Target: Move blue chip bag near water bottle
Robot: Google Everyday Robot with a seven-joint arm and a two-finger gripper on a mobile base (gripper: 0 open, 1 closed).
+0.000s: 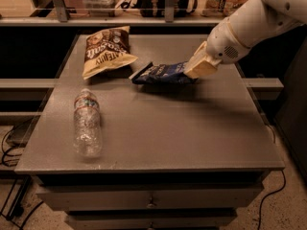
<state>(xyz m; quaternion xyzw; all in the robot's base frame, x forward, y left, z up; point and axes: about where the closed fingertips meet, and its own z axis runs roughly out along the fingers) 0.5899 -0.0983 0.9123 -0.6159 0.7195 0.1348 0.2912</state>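
One grey table point(192, 138) fills most of my view. Over its right rear part the white arm point(249, 25) slants down from the upper right, with the wrist angled toward the middle. A brown-and-yellow chip bag point(106, 49) sits at the back left. Near it the blue chip bag point(160, 74) stretches leftward; I can't tell whether it rests on the surface or hangs just above it. The water bottle point(86, 123) lies on its side at the front left, well apart. The gripper point(193, 70) is clamped on the blue bag's right end.
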